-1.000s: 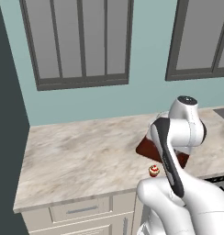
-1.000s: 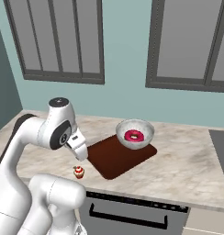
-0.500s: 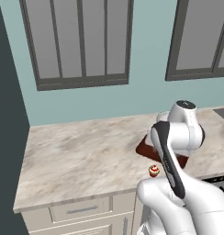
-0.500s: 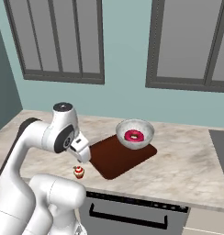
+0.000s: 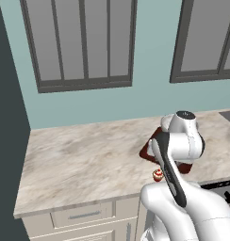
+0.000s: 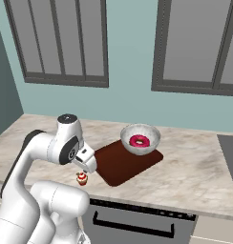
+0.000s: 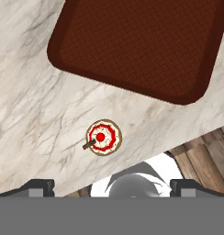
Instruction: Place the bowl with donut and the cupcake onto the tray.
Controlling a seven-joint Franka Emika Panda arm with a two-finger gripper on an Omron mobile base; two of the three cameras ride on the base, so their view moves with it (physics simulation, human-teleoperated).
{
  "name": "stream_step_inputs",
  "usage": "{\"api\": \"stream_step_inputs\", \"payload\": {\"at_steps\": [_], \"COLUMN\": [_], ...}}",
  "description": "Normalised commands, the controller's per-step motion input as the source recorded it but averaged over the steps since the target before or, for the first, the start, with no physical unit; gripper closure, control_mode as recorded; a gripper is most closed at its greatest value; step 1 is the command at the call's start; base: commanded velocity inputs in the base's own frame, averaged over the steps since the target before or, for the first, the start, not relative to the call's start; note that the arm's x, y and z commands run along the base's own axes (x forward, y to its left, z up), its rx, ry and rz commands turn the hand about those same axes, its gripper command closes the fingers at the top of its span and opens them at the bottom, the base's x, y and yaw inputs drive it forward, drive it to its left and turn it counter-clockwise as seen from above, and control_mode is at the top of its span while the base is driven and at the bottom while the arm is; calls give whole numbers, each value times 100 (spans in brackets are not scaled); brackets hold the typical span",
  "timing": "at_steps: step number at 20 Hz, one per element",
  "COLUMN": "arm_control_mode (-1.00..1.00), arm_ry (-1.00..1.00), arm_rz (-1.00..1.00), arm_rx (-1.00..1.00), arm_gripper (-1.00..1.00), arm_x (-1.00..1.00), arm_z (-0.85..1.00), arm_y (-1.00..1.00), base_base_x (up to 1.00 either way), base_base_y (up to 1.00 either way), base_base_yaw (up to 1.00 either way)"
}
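Cupcake (image 7: 103, 137) position: we see it standing on the marble counter (image 5: 79, 160) just below center in the hand view, apart from the tray (image 7: 141, 41), whose dark reddish-brown surface spans the upper part of that frame. In the right base view the cupcake (image 6: 82, 178) sits near the counter's front edge, lower left of center, just off the tray's (image 6: 119, 167) near corner. We see the bowl (image 6: 140, 139) resting on the tray's far end, right of center, with the donut (image 6: 139, 141) lying inside it. The gripper (image 6: 83, 165) hangs above the cupcake with its jaws spread wide, released, grasping nothing. In the left base view the cupcake (image 5: 157, 176) shows beside the arm, lower right.
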Motion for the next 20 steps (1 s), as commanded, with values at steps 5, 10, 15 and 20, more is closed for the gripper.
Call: {"api": "stream_step_inputs", "payload": {"at_steps": [5, 10, 15, 20], "arm_control_mode": [-100, -100, -100, -100], "arm_ry": [0, 0, 0, 0], "arm_rz": [4, 5, 5, 5], "arm_rx": [-5, -1, 0, 0], "arm_gripper": [-100, -100, -100, -100], "arm_x": [12, 18, 15, 6], "arm_z": [-27, -20, -15, -15], "arm_y": [1, 3, 1, 0], "base_base_x": [0, 0, 0, 0], "base_base_y": [0, 0, 0, 0], "base_base_yaw": [0, 0, 0, 0]}}
